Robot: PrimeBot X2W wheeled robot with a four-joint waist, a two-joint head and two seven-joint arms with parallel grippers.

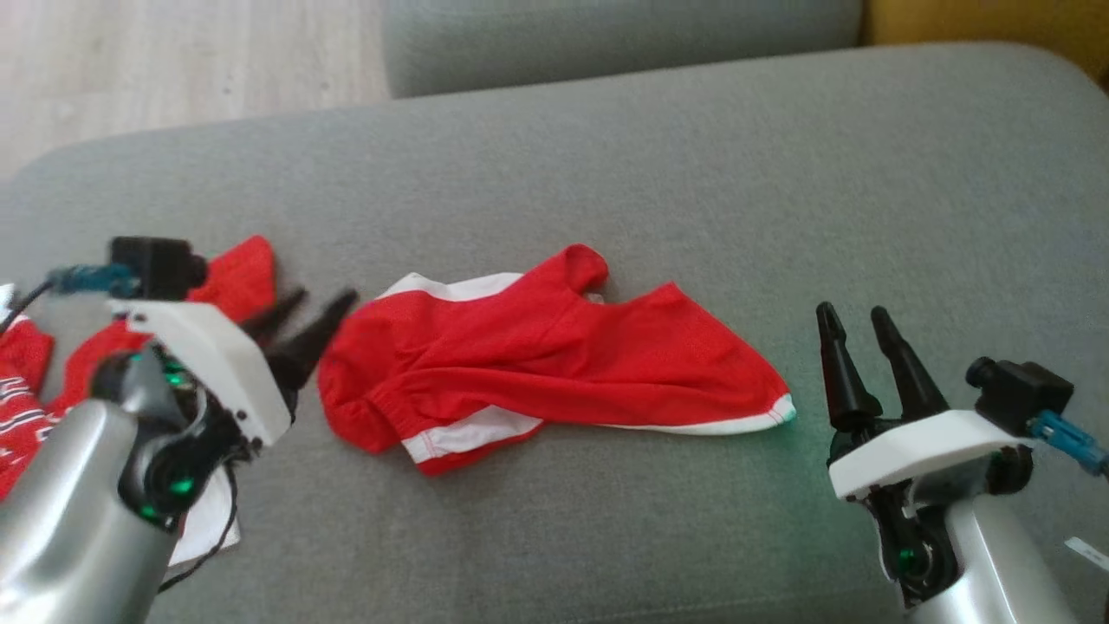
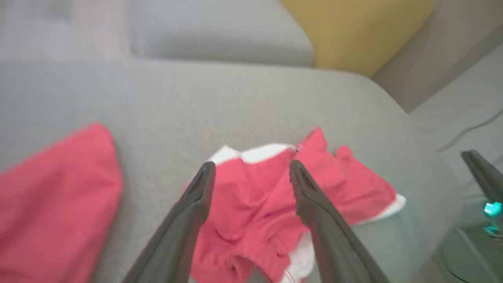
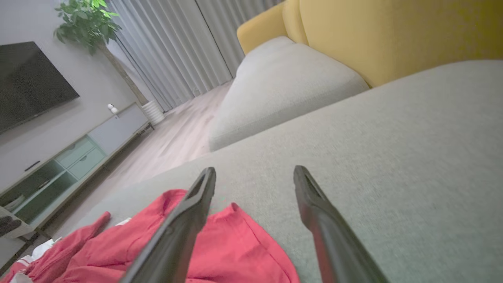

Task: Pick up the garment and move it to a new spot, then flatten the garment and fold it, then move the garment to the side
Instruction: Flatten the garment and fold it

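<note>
The garment (image 1: 537, 364), red shorts with white trim, lies crumpled in the middle of the grey sofa cushion (image 1: 693, 173). My left gripper (image 1: 322, 305) hangs at its left end, open, nothing between the fingers. In the left wrist view the garment (image 2: 255, 212) lies below my open left gripper (image 2: 251, 169). My right gripper (image 1: 853, 317) stands open just right of the garment's white-trimmed corner, apart from it. The right wrist view looks past my open right gripper (image 3: 254, 173) over the garment (image 3: 220, 251) at lower left.
More red clothes (image 1: 234, 277) lie at the cushion's left end behind my left arm, one with a striped pattern (image 1: 22, 416). A second grey cushion (image 1: 606, 35) and a yellow sofa back (image 3: 393, 35) stand behind. Wooden floor (image 1: 130, 61) lies at the far left.
</note>
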